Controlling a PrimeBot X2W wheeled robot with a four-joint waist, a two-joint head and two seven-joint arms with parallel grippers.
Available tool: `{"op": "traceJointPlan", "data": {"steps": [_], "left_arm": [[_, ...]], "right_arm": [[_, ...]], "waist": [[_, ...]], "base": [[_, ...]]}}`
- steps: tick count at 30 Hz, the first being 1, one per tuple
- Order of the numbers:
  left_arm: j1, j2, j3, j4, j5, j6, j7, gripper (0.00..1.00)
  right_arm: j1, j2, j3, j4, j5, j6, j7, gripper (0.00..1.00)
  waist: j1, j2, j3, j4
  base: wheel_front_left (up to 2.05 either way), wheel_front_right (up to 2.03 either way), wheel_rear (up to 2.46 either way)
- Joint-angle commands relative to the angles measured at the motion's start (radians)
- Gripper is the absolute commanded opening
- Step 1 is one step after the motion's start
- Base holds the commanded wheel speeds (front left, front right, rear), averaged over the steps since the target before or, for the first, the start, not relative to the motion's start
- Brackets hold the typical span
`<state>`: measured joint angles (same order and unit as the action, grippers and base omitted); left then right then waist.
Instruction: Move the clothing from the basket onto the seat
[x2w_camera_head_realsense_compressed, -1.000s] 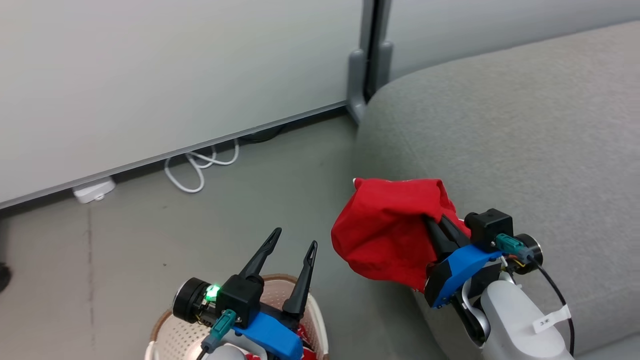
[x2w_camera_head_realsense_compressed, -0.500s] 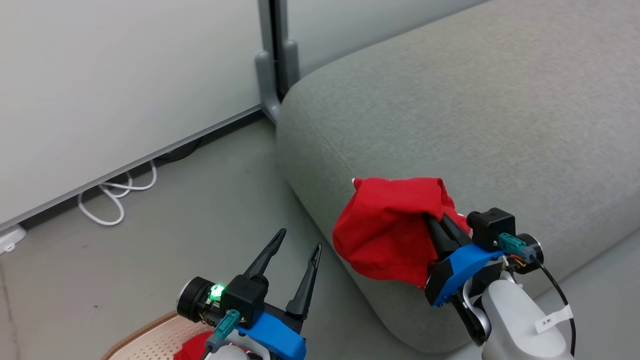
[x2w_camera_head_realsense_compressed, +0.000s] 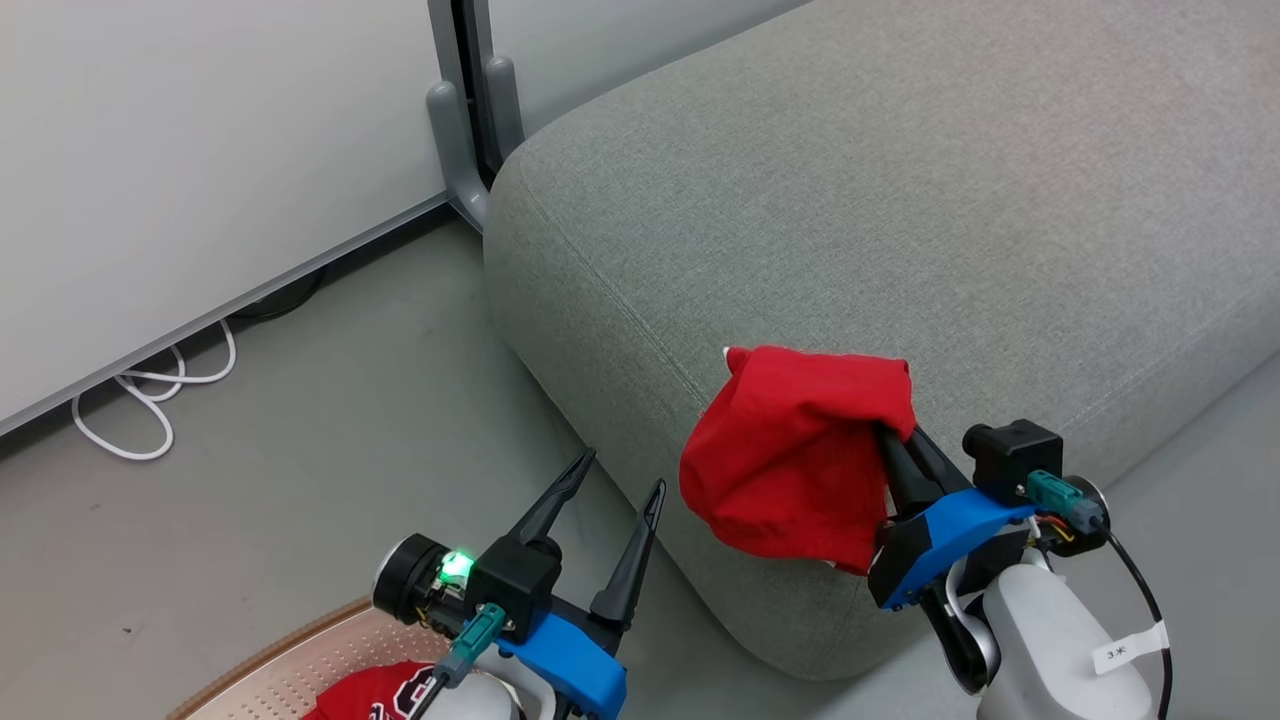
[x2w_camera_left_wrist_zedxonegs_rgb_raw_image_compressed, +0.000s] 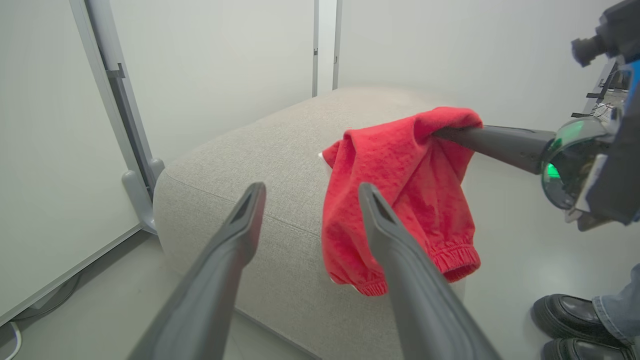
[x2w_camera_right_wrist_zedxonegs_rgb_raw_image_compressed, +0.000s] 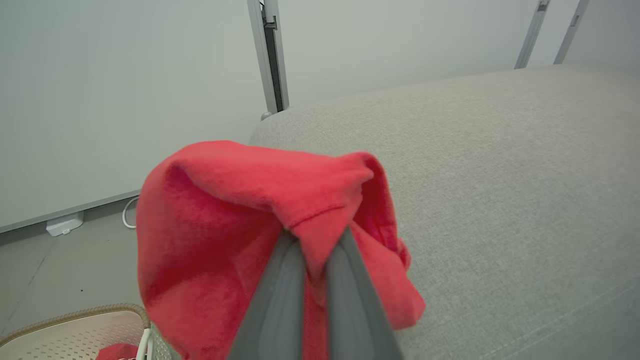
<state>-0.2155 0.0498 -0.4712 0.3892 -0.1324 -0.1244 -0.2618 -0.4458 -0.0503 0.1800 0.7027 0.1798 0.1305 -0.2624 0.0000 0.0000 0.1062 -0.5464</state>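
Note:
My right gripper (x2w_camera_head_realsense_compressed: 890, 432) is shut on a red garment (x2w_camera_head_realsense_compressed: 790, 450), which hangs in a bunch over the near corner of the grey seat (x2w_camera_head_realsense_compressed: 900, 200). From the left wrist, the same garment (x2w_camera_left_wrist_zedxonegs_rgb_raw_image_compressed: 400, 200) dangles clear of the seat (x2w_camera_left_wrist_zedxonegs_rgb_raw_image_compressed: 280, 150), its cuffs hanging low. The right wrist view shows its fingers (x2w_camera_right_wrist_zedxonegs_rgb_raw_image_compressed: 285, 280) pinching a fold of the garment (x2w_camera_right_wrist_zedxonegs_rgb_raw_image_compressed: 225, 225). My left gripper (x2w_camera_head_realsense_compressed: 620, 475) stands open and holds nothing, above the cream basket (x2w_camera_head_realsense_compressed: 270, 670). A second red garment (x2w_camera_head_realsense_compressed: 375, 690) with white lettering lies in that basket.
A grey wall panel with a metal post (x2w_camera_head_realsense_compressed: 455, 130) runs behind the seat's left end. White cable (x2w_camera_head_realsense_compressed: 150, 400) lies on the floor along the wall. A person's black shoes (x2w_camera_left_wrist_zedxonegs_rgb_raw_image_compressed: 575, 320) stand beside the seat's right side.
The head camera has turned right, so the seat and wall post shifted left in view. Both grippers hold nearly the same place in the picture; the right one still grips the garment.

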Motion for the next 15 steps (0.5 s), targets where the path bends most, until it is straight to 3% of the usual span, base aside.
{"op": "traceJointPlan", "data": {"steps": [1,15], "left_arm": [[-0.021,0.001,-0.005,0.005,-0.002,-0.007,-0.005,1.00],[-0.015,0.007,0.002,-0.012,0.002,-0.006,-0.005,1.00]], "right_arm": [[0.010,0.000,-0.005,-0.009,0.005,0.000,-0.004,0.00],[-0.011,0.000,-0.016,-0.028,0.036,0.000,-0.004,0.00]], "waist": [[0.0000,0.0000,0.003,-0.001],[0.0000,0.0000,0.019,0.000]], "base": [[0.00,0.00,0.00],[0.00,0.00,0.00]]}}
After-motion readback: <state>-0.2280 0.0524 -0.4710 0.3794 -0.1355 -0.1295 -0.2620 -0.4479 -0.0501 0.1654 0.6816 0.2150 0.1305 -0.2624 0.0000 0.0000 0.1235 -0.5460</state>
